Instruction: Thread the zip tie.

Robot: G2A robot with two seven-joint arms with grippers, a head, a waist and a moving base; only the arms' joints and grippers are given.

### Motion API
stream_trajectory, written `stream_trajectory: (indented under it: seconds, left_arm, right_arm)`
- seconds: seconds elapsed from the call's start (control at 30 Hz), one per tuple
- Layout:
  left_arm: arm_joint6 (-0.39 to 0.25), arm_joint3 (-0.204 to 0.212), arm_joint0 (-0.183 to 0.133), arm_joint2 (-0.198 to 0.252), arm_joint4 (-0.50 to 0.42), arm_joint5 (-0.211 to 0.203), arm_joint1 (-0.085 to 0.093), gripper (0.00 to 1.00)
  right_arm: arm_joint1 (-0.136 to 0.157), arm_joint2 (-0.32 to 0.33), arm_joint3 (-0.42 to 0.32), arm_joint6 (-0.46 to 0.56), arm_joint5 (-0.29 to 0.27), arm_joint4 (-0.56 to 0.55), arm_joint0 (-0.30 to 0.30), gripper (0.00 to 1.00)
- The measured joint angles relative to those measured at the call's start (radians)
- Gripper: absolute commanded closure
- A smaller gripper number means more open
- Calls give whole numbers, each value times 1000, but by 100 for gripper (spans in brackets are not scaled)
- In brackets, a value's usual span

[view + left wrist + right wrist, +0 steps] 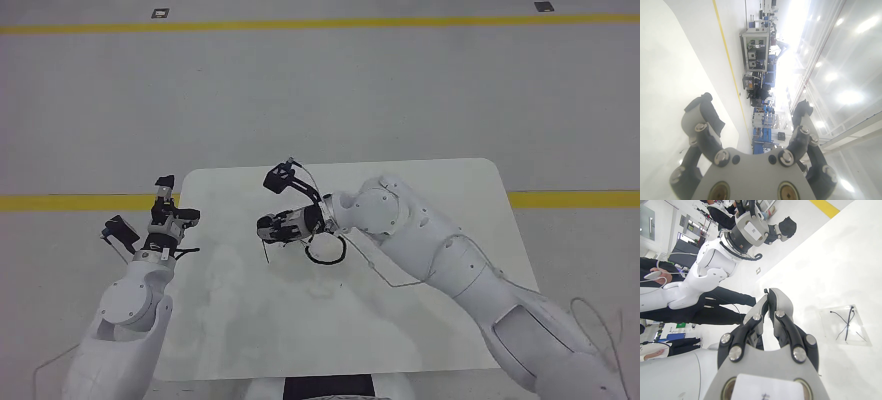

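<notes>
1. Right gripper [769, 294], left of centre in the top view. The claw is pressed together on a thin black plastic zip tie [765, 291]. The tie's small square head pokes out just past the fingertips, and its strap trails free beside the claw, above the white table [430, 200].
2. Left gripper [755, 102], at the table's left edge in the top view. The claw is spread wide with nothing between the fingers, well apart from the tie.
3. Clear shallow plastic tray [846, 325] on the table, holding spare black ties.
4. Likely hazards:
   - The loose strap is limp, so it may swing or bend aside as the left claw closes and be missed.
   - The head sits close to the pads, so the slot may be partly covered.
   - A slight twist in the pinch would turn the slot away from the incoming tail, and the tail would jam or slide past.
</notes>
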Motion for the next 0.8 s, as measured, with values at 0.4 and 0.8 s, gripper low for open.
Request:
stream_trajectory:
  seconds: [0.4,0.8]
  left_arm:
    - [0,0,0,0,0,0,0,0]
    - [0,0,0,0,0,0,0,0]
  right_arm:
    - [-6,24,-9,-75,0,80,-33,100]
    - [-58,125,131,-10,0,549,-59,100]
